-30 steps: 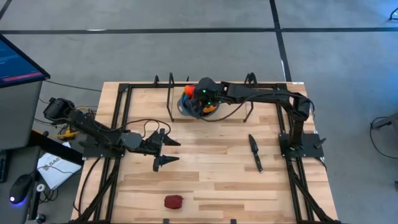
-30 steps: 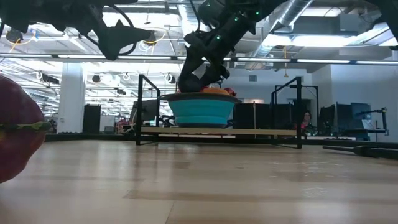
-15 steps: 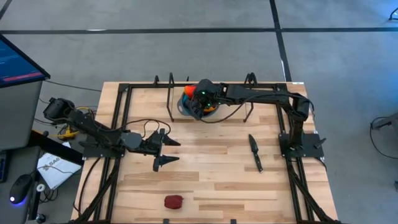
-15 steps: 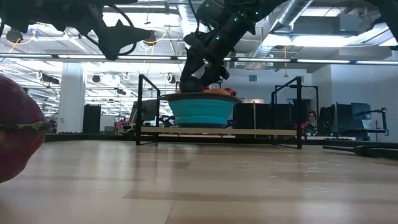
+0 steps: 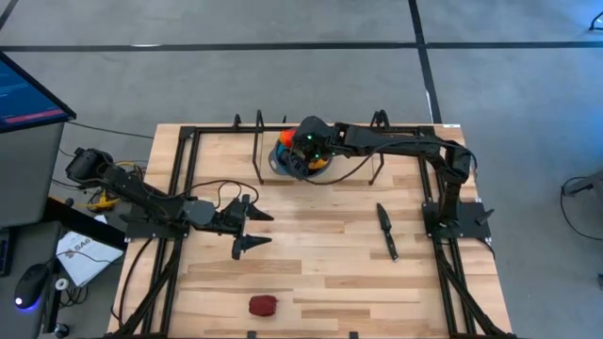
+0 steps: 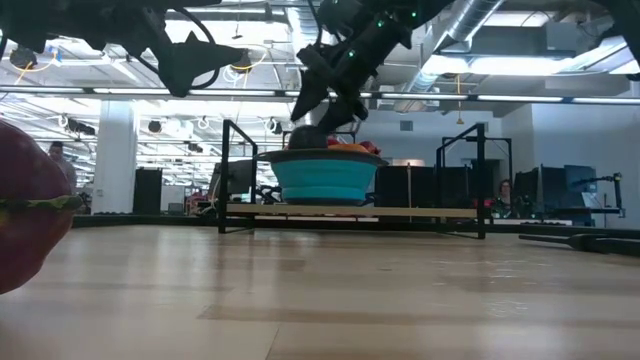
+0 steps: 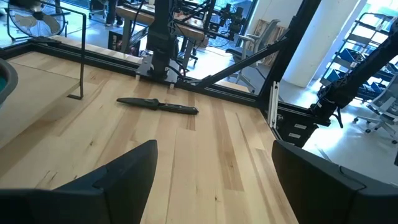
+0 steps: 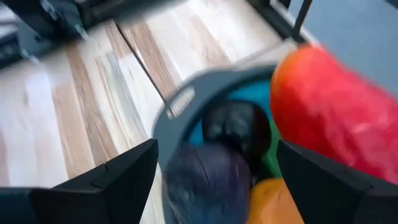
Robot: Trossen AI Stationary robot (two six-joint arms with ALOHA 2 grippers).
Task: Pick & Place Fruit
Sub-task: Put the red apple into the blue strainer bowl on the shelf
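1. Most fruit lies in the blue bowl (image 5: 283, 158) at the table's far edge: purple piece (image 8: 208, 174), large red-orange piece (image 8: 329, 106).
2. Right gripper (image 8: 214, 171) hangs above the bowl, fingers spread, empty.
3. Left gripper (image 5: 252, 229) waits mid-left, fingers spread.
4. Remaining, by my judgement: one red fruit (image 5: 263, 305) at the near edge.

The right gripper (image 6: 330, 105) has lifted slightly above the bowl (image 6: 325, 180).

Light wooden slatted table (image 5: 320, 254) with black metal frame. Round blue bowl (image 5: 283, 160) holding orange fruit (image 5: 285, 139), far centre, under right gripper (image 5: 303, 155). Left gripper (image 5: 252, 229), fingers apart, mid-left. Red fruit piece (image 5: 263, 305), near edge. Black knife (image 5: 386, 230), right.
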